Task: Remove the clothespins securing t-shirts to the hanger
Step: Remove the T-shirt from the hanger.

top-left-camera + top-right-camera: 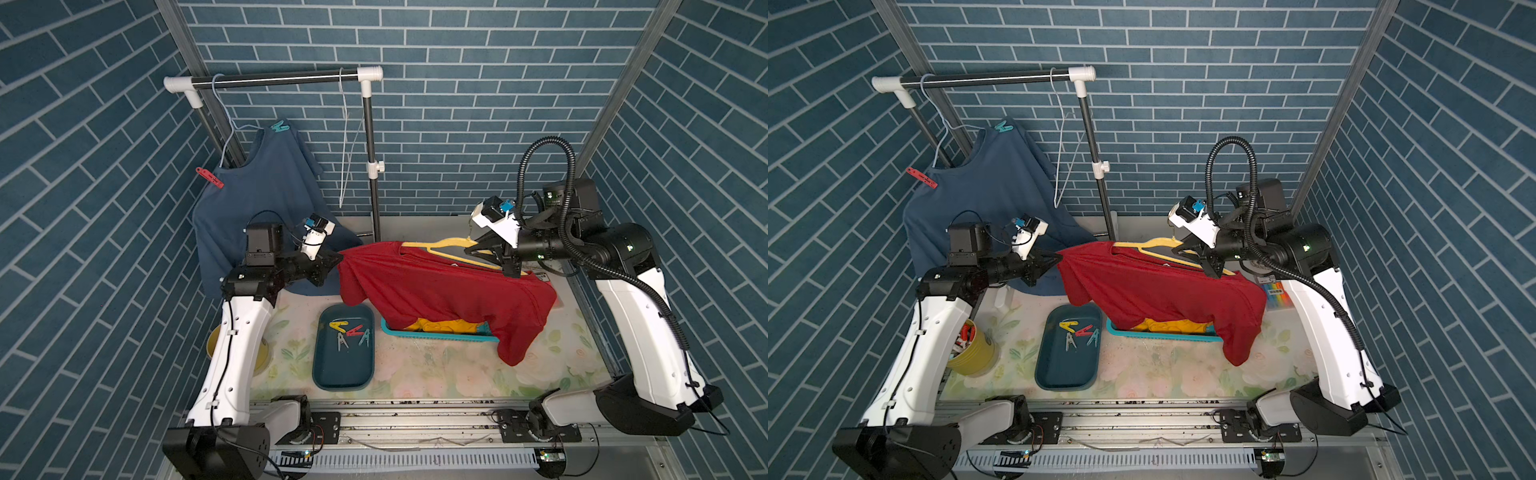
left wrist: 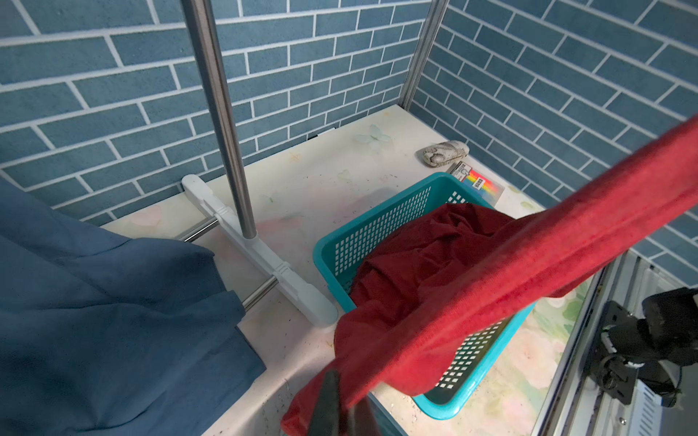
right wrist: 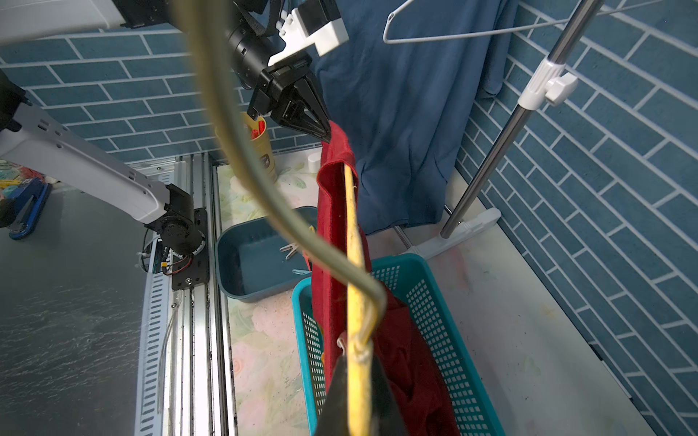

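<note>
A dark red t-shirt (image 1: 436, 291) hangs stretched over a yellow hanger (image 1: 440, 243) above the teal basket (image 1: 440, 337). My left gripper (image 1: 340, 255) is shut on the shirt's left edge, also seen in the left wrist view (image 2: 345, 400). My right gripper (image 1: 471, 250) is shut on the hanger near its hook (image 3: 357, 362). A slate blue t-shirt (image 1: 257, 187) hangs on the rack, pinned by a teal clothespin (image 1: 279, 126) and a red clothespin (image 1: 210, 178). An orange-yellow t-shirt (image 1: 440, 326) lies in the basket. Several loose clothespins (image 1: 349, 332) lie in the dark tray (image 1: 345, 370).
A bare white hanger (image 1: 347, 137) dangles from the rack rod (image 1: 274, 79). The rack's post (image 1: 372, 166) and white foot (image 2: 264, 256) stand behind the basket. A yellow cup (image 1: 973, 351) with markers sits by the left arm's base. Brick walls close in on three sides.
</note>
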Tool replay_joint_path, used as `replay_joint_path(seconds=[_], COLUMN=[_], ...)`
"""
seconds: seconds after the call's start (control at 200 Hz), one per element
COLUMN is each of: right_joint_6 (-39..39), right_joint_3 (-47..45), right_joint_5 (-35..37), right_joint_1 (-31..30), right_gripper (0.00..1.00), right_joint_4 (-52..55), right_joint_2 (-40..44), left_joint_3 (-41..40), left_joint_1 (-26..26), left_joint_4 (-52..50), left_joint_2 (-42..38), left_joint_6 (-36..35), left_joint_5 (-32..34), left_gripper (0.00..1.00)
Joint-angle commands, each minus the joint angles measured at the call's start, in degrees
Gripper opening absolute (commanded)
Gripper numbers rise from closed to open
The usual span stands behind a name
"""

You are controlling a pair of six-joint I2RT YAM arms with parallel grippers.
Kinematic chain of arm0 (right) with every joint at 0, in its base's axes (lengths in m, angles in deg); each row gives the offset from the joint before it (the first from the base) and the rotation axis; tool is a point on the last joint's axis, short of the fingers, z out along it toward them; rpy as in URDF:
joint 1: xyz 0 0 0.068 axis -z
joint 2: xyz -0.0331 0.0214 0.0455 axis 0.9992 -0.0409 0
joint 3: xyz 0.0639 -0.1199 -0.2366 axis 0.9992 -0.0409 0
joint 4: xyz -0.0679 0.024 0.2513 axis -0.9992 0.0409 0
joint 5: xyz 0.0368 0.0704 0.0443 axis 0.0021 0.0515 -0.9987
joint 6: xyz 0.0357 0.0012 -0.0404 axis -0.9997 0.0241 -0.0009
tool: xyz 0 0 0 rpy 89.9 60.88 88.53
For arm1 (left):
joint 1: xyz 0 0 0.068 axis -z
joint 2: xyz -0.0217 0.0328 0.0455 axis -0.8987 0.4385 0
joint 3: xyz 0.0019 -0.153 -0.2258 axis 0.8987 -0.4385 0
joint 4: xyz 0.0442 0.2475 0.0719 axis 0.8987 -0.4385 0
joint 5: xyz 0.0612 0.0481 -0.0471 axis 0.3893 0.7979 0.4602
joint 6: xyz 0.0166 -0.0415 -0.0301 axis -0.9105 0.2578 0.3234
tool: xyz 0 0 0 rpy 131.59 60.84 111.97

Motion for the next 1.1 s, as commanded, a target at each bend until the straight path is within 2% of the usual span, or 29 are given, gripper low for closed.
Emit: replay_joint_path(seconds=[0.0,0.115,0.295,0.42,0.56,0.62,0.685,0.775,0.86,1.095], right_joint_6=[1.8,1.8,1.8,1.3,2.0,2.1,2.4,2.6,2.6,2.2], right_joint_3=[-0.3,-1.6,-0.8,0.0,0.4,0.4,0.2,-0.4,-0.3,0.0], right_joint_5=[5.2,5.5,4.5,2.1,-3.2,-5.0,-6.2,-7.0,-7.8,-6.3], right_joint_1=[1.0,1.1,1.3,1.3,1.2,1.2,1.2,1.2,1.2,-1.4], right_gripper=[0.0,0.0,0.0,0.0,0.0,0.0,0.0,0.0,0.0,0.0], right_joint_4=[1.3,-0.4,-0.4,0.4,1.8,2.3,2.7,3.5,4.6,5.8], right_joint_2=[4.4,6.0,6.1,4.4,2.1,1.6,1.5,1.3,0.6,-1.7], left_joint_3=[-2.2,-4.3,-6.8,-8.4,-6.7,-5.6,-4.3,-3.1,-2.7,1.1], left_joint_1=[-5.1,-6.9,-7.2,-6.2,-1.6,-1.1,-0.9,-0.3,2.1,15.3], left_joint_4=[2.4,3.1,3.5,7.5,3.3,2.3,1.5,1.9,3.2,2.1], left_joint_2=[-0.4,-1.1,-1.8,-3.5,-7.1,-8.2,-9.2,-10.6,-12.0,-11.0], left_joint_6=[5.5,7.9,9.5,8.5,-2.2,-4.0,-5.1,-6.0,-7.0,-13.0], left_joint_5=[6.0,4.9,2.0,-9.1,-10.7,-12.0,-13.1,-12.1,-8.6,2.4], left_gripper=[0.0,0.0,0.0,0.0,0.24,0.39,0.48,0.53,0.55,0.63])
